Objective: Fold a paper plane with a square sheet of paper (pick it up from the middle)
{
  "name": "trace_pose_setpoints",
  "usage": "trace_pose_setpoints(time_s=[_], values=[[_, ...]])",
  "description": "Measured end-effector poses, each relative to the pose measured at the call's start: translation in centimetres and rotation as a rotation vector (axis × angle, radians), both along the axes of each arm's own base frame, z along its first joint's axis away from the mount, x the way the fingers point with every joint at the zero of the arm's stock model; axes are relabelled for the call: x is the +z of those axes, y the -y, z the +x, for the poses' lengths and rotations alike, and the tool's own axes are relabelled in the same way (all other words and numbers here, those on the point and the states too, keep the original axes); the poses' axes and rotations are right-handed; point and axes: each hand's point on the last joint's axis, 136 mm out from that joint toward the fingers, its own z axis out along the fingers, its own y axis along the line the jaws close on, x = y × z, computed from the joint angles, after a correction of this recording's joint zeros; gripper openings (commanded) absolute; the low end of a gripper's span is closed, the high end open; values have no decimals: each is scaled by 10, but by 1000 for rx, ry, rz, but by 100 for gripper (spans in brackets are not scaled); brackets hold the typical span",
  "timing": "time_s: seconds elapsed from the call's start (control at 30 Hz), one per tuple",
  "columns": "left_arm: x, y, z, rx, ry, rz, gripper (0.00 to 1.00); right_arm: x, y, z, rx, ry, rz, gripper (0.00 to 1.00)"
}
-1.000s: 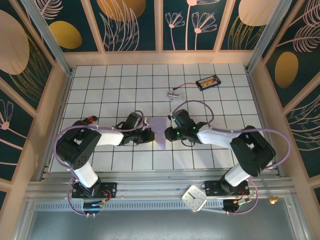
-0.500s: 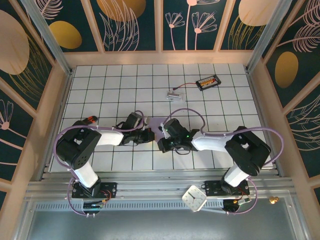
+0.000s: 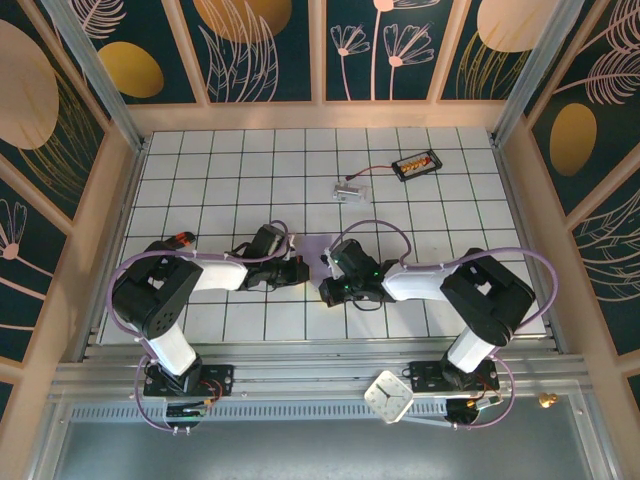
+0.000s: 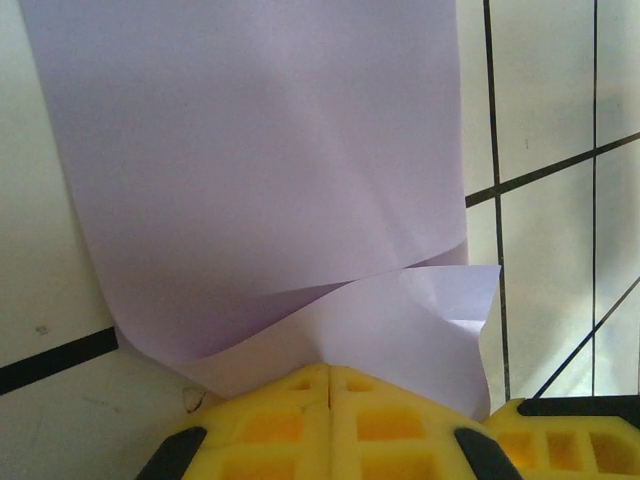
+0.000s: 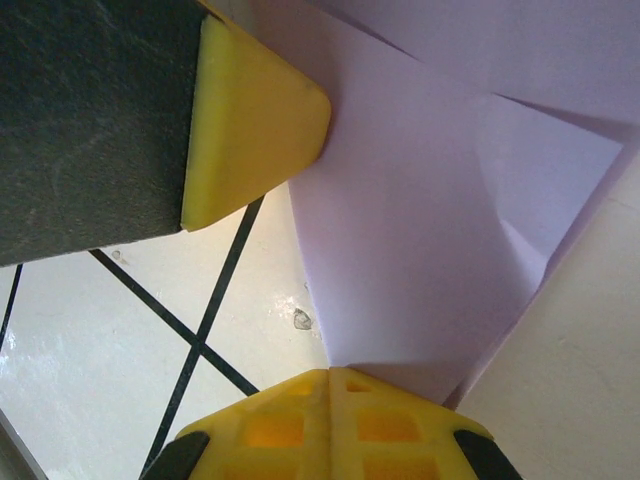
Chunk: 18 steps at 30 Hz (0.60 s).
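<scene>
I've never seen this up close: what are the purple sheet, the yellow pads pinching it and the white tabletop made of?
The purple sheet: thin matte paper, by its sharp creases and soft curl. The yellow pads: probably moulded plastic or firm rubber, matte, with square recesses. The tabletop: smooth, slightly glossy white surface with black grid lines; tile or printed board, hard to tell.

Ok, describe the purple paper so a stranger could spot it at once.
On the white tiled table, look near the middle, where the left gripper and right gripper meet. Both pinch the square sheet of paper: thin, creased and plain lavender, unlike the clear wired piece farther back.
</scene>
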Motion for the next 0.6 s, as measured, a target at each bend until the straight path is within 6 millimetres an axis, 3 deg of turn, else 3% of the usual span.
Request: trace_pose_setpoints(time_s=[0.1, 0.27, 0.4, 0.47, 0.6], values=[[0, 0, 0, -3, -2, 6, 1, -1, 0, 0, 1, -1, 11, 2], [2, -1, 0, -1, -8, 18, 16, -1, 1, -2, -2, 7, 39, 0], [19, -1, 1, 16, 9, -9, 21, -1, 1, -1, -9, 12, 59, 0], [34, 0, 0, 28, 29, -52, 18, -1, 1, -1, -15, 9, 63, 0], [52, 1, -7, 51, 31, -126, 0, -1, 1, -1, -23, 7, 68, 0]])
